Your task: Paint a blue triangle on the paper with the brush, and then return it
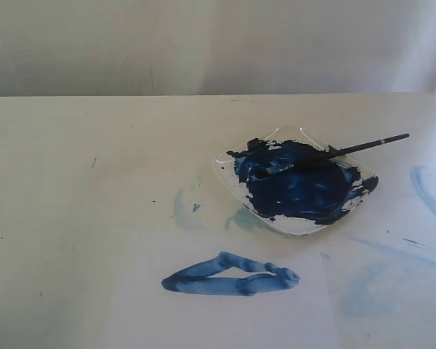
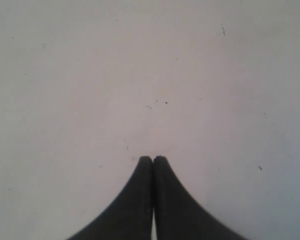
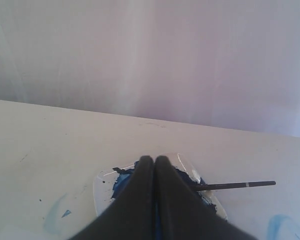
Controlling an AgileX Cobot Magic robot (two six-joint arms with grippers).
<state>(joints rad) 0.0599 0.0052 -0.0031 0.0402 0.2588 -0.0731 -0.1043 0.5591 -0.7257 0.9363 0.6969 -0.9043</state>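
**Brush lies across the paint dish, both claws closed and empty**

The blue triangle [image 1: 230,275] is on the paper [image 1: 131,313], which lies at the near edge of the table [image 1: 94,145], a little left of the middle. The triangle is a flat, long outline of thick blue strokes. It sits in the far part of the sheet, about midway between the sheet's left and right sides.

Just beyond the paper, toward the right half of the table, stands a clear square paint dish [image 1: 298,227]. It is turned so that one corner points to the near edge. Dark navy paint [image 1: 298,185] covers most of its inside.

The brush [image 1: 334,153] lies across the dish. Its bristle end rests in the paint, and its black handle reaches over the dish's rim toward the right edge of the table. Nothing holds it.

Pale blue smears [image 1: 185,207] mark the table between the dish and the paper, and more of them are near the right edge.

The left gripper [image 2: 153,159] has its two fingers pressed together with nothing between them. It hangs over a pale surface with small dark specks, and I cannot tell whether this is the table or the paper.

The right gripper [image 3: 153,159] is also fully closed and empty. It is high up, short of the dish, and the brush handle shows apart from its fingers.

Neither arm appears in the exterior view.
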